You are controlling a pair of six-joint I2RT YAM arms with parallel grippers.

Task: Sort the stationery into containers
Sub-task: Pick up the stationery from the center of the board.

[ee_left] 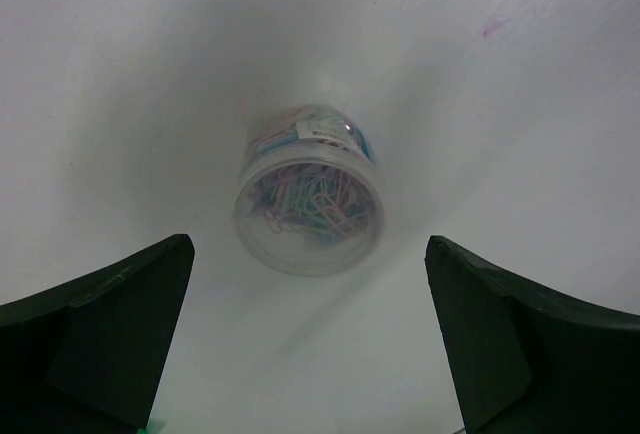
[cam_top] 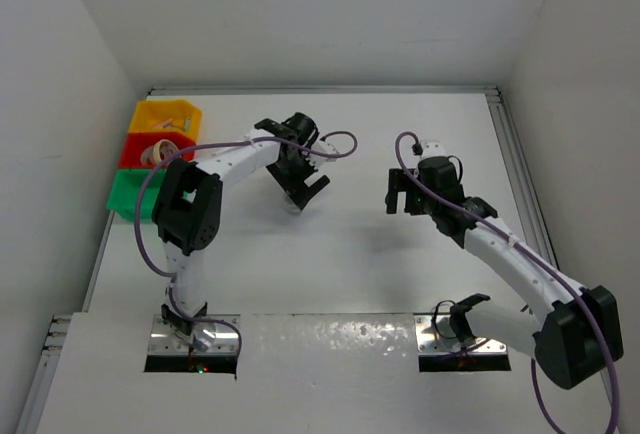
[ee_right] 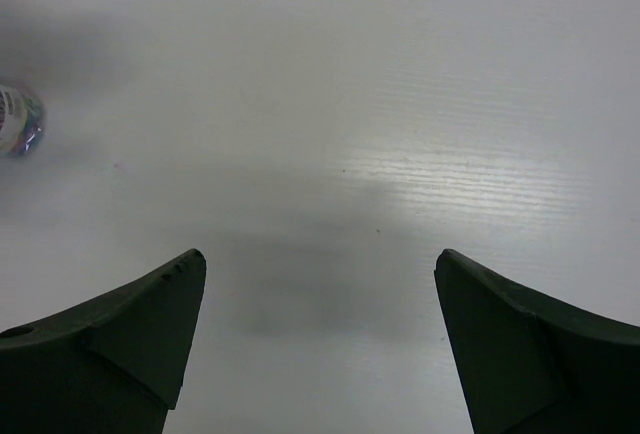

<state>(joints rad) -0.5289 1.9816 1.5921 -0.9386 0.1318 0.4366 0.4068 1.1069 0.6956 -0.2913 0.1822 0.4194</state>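
One item in close view: a small clear round tub packed with thin paper clips in pink, blue, green and purple; a small printed label sits on its side wall.
Tub position: on the white table, in the middle stretch between the two arms, well apart from the bins; in the top view it is hidden under the left arm's wrist.
Tub pose: it seems to stand upright, with one round end facing the left wrist camera; its long axis runs away from that camera.
Left gripper: jaws spread wide, far wider than the tub, holding nothing; the tub stands just ahead of the fingertips, centred in the gap and touched by neither finger.
Right gripper: jaws also spread wide and empty, over bare table; the tub shows only as a sliver at the left edge of its wrist view.
Yellow bin: farthest of the row at the table's left edge; a small pale item lies in it, too small to identify.
Red bin: middle of the row; holds whitish and tan tape rings.
Green bin: nearest of the row, partly behind the left arm; contents cannot be made out.
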